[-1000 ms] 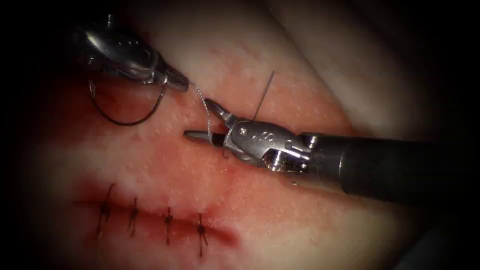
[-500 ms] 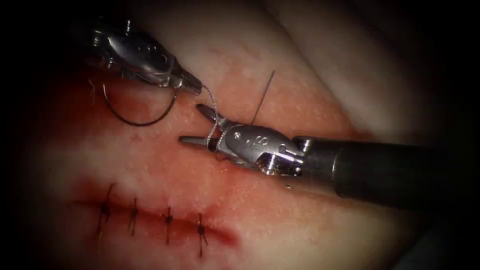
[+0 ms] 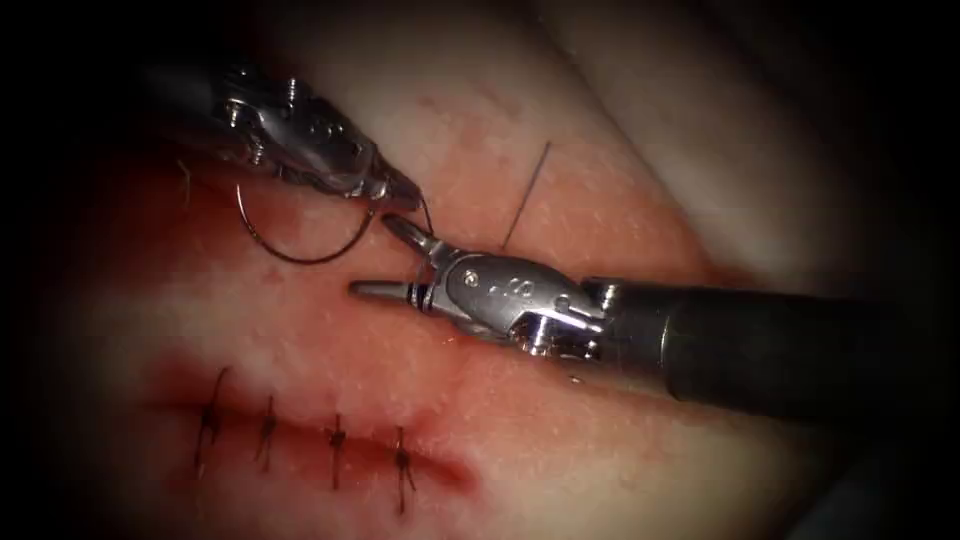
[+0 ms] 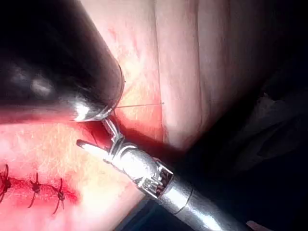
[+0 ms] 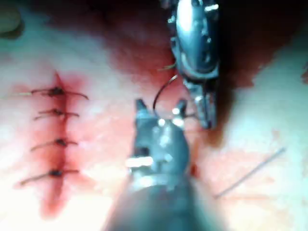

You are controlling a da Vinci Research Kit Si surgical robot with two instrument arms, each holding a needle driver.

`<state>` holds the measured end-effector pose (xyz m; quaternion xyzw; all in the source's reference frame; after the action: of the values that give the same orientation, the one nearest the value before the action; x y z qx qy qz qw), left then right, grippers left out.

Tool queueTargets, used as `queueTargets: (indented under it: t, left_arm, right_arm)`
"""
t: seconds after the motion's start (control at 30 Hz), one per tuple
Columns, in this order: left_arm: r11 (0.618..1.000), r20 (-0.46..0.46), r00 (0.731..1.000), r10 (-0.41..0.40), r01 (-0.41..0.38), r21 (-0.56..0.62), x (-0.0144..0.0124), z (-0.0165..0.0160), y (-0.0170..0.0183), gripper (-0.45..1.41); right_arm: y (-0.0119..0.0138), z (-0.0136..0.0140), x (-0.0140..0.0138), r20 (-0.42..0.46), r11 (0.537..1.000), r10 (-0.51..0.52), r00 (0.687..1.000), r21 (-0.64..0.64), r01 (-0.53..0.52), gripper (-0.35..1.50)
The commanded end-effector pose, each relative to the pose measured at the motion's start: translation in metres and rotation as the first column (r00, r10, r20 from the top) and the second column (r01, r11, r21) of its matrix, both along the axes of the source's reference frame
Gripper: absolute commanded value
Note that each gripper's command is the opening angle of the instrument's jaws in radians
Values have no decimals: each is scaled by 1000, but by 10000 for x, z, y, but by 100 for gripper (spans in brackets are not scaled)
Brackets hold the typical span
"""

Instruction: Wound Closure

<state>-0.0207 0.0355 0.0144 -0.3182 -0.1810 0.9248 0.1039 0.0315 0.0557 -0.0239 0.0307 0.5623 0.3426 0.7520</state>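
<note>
Left tool (image 3: 395, 190) is clamped on the thread (image 3: 425, 212) right at its jaw tips, just above the right tool (image 3: 390, 260). Right tool's jaws are spread wide and grasp nothing; one tip points up toward the left tool, the other lies flat over the tissue (image 3: 600, 440). The needle (image 3: 300, 250) hangs as a dark arc under the left tool's body, free of the tissue, well above the stitched cut (image 3: 330, 440) and toward its left end. Can't tell if the left tool also pinches the needle's end. Its curve opens upward; the chord runs roughly parallel to the cut. A loose cut end of thread (image 3: 525, 195) lies on the tissue just above the right tool's wrist. Handling, my read: needle is thin, stiff and slick, so it'll roll in the jaws unless taken on the body back from the tip, square to the curve. Thread is limp and light, likely to fray if crushed hard. Tissue is soft and wet with red fluid (image 3: 440, 465).
</note>
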Motion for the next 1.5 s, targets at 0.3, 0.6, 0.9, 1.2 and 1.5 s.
queueTargets:
  t: [0.3, 0.6, 0.9, 1.2, 1.5]
  left_arm:
    - [1000, 19, 1000, 4, -4, 0, -7, 12, -7, -35]
    - [1000, 20, 1000, 11, -11, -2, -5, 14, -21, -35]
    - [1000, 28, 999, 25, -25, 1, -4, -2, -40, -35]
    - [999, 36, 998, 42, -42, -1, -13, -10, -56, -35]
    - [999, 37, 998, 49, -49, -5, -20, -13, -64, -35]
  right_arm:
    - [12, -4, -14, -117, 990, 141, 983, 4, -142, 86]
    - [21, -7, -42, -122, 963, 268, 956, -2, -270, 84]
    - [22, 0, -74, -83, 920, 390, 917, 81, -384, 84]
    - [17, 3, -83, -42, 817, 532, 846, 288, -499, 74]
    - [8, 17, -96, 88, 719, 583, 808, 408, -563, 61]
